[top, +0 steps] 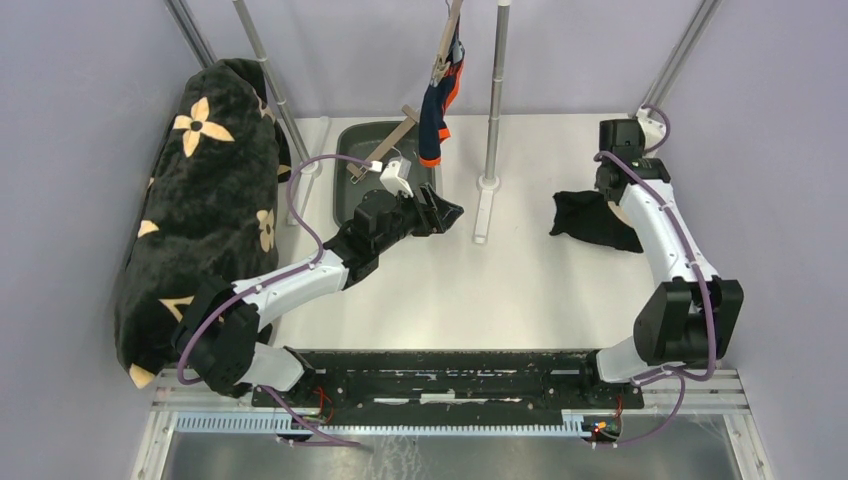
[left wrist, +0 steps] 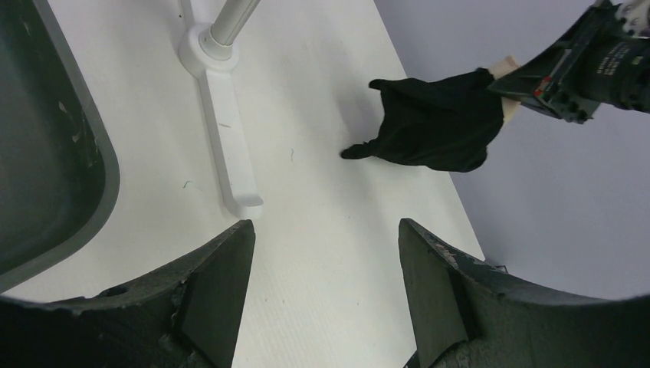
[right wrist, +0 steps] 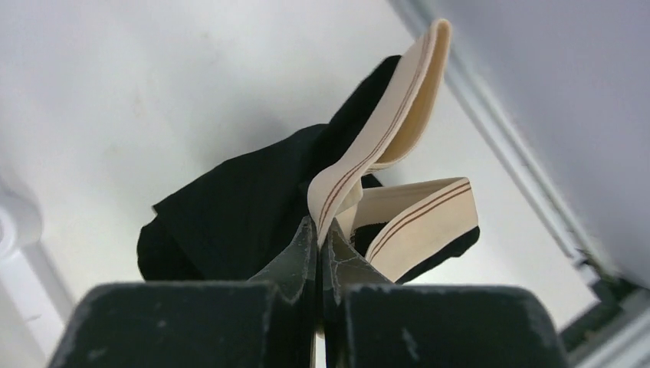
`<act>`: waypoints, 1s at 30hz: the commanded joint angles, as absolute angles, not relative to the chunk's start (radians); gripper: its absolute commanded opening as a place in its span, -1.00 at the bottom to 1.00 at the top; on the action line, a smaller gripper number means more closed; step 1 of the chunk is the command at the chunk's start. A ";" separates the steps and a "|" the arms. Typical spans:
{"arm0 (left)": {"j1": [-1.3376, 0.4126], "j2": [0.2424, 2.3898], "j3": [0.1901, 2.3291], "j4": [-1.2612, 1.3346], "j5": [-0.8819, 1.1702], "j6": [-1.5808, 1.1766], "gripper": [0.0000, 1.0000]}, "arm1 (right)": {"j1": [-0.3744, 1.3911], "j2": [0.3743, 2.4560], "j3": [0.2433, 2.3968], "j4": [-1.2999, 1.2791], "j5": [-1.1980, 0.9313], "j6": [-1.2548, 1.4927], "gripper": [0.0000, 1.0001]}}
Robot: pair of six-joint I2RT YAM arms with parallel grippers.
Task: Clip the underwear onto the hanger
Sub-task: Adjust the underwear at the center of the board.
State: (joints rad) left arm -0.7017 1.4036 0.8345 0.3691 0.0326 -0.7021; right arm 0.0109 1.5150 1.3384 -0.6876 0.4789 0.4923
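The right gripper (right wrist: 322,234) is pinching the cream waistband (right wrist: 381,134) of the black underwear (right wrist: 230,203) — a firm edge for lifting; the left gripper (left wrist: 326,241) is hovering open.

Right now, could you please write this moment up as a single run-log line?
phase: pickup | right gripper: shut on waistband of underwear | left gripper: open, empty, over table | clipping: not yet done

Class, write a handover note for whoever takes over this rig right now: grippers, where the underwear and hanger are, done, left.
Left gripper: open, empty, above the table.
Right gripper: shut on the cream waistband of the black underwear, far right.
Hanger: hangs tilted at the back, a navy-orange garment on it.
Done: underwear gripped.
Left: carry it to the hanger and clip it.
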 commanded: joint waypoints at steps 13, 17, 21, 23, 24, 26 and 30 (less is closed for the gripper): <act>-0.695 1.366 0.825 0.400 0.016 -0.659 0.51 | 0.388 1.550 1.324 -0.602 0.394 0.471 0.08; -0.695 1.363 0.826 0.397 0.015 -0.657 0.51 | 0.387 1.525 1.317 -0.642 0.460 0.481 0.26; -0.695 1.364 0.825 0.397 0.017 -0.657 0.51 | 0.328 1.535 1.297 -0.715 0.481 0.515 0.51; -0.695 1.362 0.825 0.397 0.017 -0.658 0.51 | 0.271 1.541 1.255 -0.701 0.435 0.534 0.60; -0.694 1.364 0.824 0.400 0.019 -0.659 0.51 | 0.237 1.542 1.230 -0.687 0.405 0.539 0.65; -0.695 1.367 0.825 0.403 0.022 -0.661 0.51 | 0.180 1.543 1.180 -0.653 0.348 0.546 0.70; -0.694 1.380 0.827 0.411 0.034 -0.665 0.51 | 0.051 1.537 1.084 -0.578 0.241 0.566 0.71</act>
State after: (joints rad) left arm -0.7013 1.3975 0.8249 0.3683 0.0284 -0.7017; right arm 0.1425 1.5528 1.1454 -0.6510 0.3500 0.5285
